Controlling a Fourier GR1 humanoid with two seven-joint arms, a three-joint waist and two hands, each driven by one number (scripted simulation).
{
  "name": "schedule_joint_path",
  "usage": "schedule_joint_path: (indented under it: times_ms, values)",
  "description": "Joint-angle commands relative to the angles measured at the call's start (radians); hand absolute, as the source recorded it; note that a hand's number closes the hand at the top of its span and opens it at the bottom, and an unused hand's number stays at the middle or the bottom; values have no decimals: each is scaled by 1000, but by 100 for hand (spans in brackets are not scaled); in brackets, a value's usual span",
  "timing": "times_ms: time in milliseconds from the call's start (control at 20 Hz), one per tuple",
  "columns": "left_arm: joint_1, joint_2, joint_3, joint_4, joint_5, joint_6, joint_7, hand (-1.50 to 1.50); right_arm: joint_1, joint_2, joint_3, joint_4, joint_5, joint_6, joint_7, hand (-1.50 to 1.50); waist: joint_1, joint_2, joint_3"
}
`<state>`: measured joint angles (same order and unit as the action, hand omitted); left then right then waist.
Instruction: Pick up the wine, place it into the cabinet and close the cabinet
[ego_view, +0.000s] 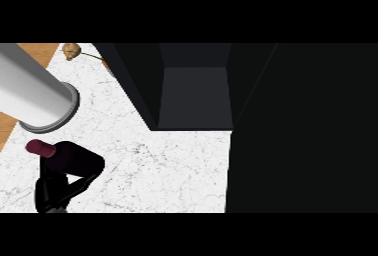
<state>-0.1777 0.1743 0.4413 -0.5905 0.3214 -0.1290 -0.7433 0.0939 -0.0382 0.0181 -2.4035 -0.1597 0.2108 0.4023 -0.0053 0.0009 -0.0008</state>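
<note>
Left hand (57, 192) sits at your 8 o'clock on the marble counter (162, 170), black fingers curled round the dark body of the wine bottle (70, 154), whose maroon cap points toward 10 o'clock. You see its grey forearm (33, 90) coming in from the bottom edge at 7 o'clock. You find the black cabinet (196, 95) open from 12 to 3 o'clock, well apart from the bottle, and a small tan object (71, 50) at 11 o'clock.

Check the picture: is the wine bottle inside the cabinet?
No, the wine bottle, held by the robot hand, is over the counter, left of the open cabinet.
</note>
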Motion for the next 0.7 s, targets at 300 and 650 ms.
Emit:
schedule_joint_path:
  times_ms: [300, 650]
  values:
    - [-89, 44, 5, 203, 43, -88, -109, -150, -1, 13, 41, -52, 11, -23, 63, -150, -1, 0, 0]
    - [-119, 40, -13, 279, 40, -129, -144, 150, -49, -4, 2, 11, -2, -11, 37, -150, -1, 1, 0]
